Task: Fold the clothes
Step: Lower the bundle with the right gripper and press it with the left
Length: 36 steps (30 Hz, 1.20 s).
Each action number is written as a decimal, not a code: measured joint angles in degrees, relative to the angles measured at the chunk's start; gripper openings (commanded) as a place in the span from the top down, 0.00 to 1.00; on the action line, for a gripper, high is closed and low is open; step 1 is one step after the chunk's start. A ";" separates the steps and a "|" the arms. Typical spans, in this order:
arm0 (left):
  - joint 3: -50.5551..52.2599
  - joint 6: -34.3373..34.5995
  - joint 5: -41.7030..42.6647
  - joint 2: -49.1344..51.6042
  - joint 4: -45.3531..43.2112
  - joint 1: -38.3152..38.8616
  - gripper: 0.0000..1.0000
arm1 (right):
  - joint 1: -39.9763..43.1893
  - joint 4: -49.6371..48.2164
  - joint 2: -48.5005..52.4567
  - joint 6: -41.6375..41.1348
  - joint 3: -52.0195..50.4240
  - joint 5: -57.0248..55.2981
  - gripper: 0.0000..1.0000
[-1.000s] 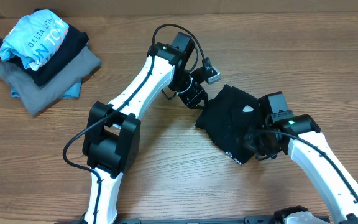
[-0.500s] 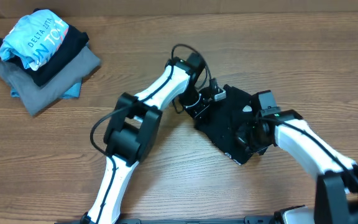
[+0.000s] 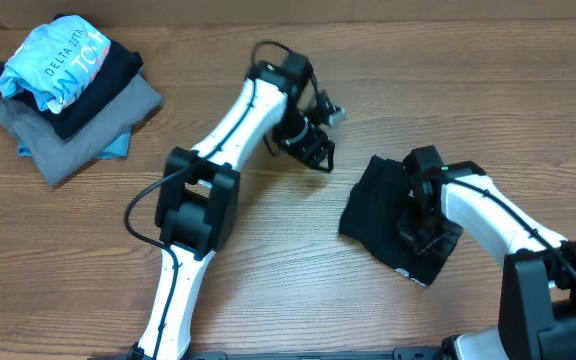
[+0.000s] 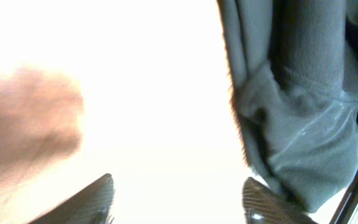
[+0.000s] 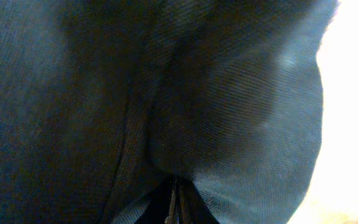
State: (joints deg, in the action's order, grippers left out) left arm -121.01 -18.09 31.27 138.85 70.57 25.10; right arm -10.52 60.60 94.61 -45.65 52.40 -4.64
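Observation:
The clothes are one black garment [image 3: 373, 205] bunched in a small heap on the wooden table, right of centre, with tiny white logo text [image 3: 403, 270] at its near hem. My right gripper [image 3: 418, 228] rests on the heap and is shut on a pinch of its fabric. In the right wrist view the dark cloth [image 5: 104, 93] fills the frame and the jaws [image 5: 176, 202] are closed into a fold. My left gripper [image 3: 315, 152] is open and empty, apart from the garment to its lower right. The left wrist view shows its spread fingers [image 4: 179, 202] and the garment's edge [image 4: 303, 99] at the right.
A stack of other clothes sits at the far left corner: a light-blue printed shirt [image 3: 53, 55] on top of a dark piece and a grey folded garment [image 3: 68, 135]. The left arm [image 3: 238, 120] stretches across the table's middle.
My left gripper has come off the garment and drawn back up and left, open. The garment has shifted right and toward the near edge with my right gripper on it.

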 measured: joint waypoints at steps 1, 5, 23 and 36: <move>-1.40 0.35 -0.28 -0.04 0.59 -0.57 0.14 | 0.48 0.61 0.33 0.50 0.61 -0.76 0.96; -3.48 1.92 -0.57 -0.35 1.27 -1.11 0.10 | 1.53 3.06 0.92 5.31 6.16 -1.77 0.94; 9.25 13.00 10.34 -0.33 -2.43 6.49 0.06 | 2.67 -8.28 0.92 9.62 2.05 9.31 0.96; 9.88 19.30 10.91 -0.33 -6.99 10.19 0.14 | 13.42 -22.88 -3.76 10.91 -10.16 25.88 0.96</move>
State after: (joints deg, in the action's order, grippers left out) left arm -111.13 1.21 42.17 138.52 63.57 35.29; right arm 2.90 37.71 90.85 -34.74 42.24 21.23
